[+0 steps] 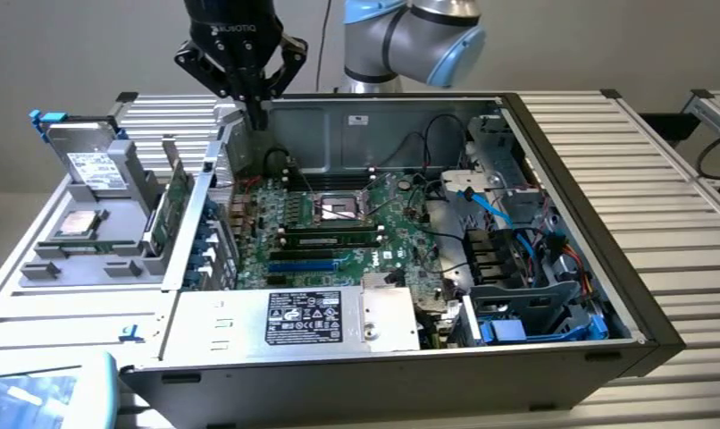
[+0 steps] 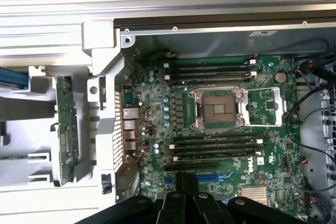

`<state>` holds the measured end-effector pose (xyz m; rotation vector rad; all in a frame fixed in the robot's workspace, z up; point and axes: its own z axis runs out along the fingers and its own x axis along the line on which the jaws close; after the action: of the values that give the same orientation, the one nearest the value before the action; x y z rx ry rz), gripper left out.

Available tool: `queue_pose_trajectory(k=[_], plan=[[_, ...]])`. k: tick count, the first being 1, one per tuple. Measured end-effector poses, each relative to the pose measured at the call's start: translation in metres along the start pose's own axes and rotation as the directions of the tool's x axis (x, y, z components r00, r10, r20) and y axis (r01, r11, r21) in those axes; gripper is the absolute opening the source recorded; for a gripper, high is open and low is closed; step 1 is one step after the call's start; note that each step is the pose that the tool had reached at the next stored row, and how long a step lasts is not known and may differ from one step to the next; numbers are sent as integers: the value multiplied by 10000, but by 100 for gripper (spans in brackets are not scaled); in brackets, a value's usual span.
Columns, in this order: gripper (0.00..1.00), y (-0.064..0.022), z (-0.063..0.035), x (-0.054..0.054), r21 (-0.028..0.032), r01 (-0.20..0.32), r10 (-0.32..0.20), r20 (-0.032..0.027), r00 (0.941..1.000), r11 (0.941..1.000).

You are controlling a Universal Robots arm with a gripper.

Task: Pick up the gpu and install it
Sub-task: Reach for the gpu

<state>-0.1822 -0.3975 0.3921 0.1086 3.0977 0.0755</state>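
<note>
Pincer (image 1: 256, 118) hangs high over the far corner of the open computer case (image 1: 348, 134), on the exterior view's left. Its fingers are pressed tight together with nothing between them, so it's an empty pincer. Directly beneath it is the edge of the motherboard (image 1: 336, 241), where the case wall meets the rear panel. Now look outward: the gpu (image 2: 65, 129) isn't in the case at all. It stands on its edge in the grey holder (image 1: 92, 264) just outside the case wall, on the counter (image 1: 646, 134). From the pincer it lies lower and off to the exterior view's left, a little nearer that camera. It's near, but apart, with the case wall between them. Its long axis runs alongside that wall, far to near in the exterior view, the thin top edge facing up and the green board face turned toward the case. I can't make out which end carries the bracket. Note the key line-up — the card's length sits square across the run of the blue expansion slots (image 1: 303, 265) on the motherboard, not parallel with them. By my read, height and that sideways offset are the whole gap here.
</note>
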Motion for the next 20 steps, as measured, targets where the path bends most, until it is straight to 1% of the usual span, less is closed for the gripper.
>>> queue_pose_trajectory(k=[5,10,20], plan=[[12,3,-6,203,-1,0,0,14,10000,10000],[12,-1,-11,351,0,1,-1,13,10000,10000],[12,31,-8,809,0,1,-1,13,10000,10000]])
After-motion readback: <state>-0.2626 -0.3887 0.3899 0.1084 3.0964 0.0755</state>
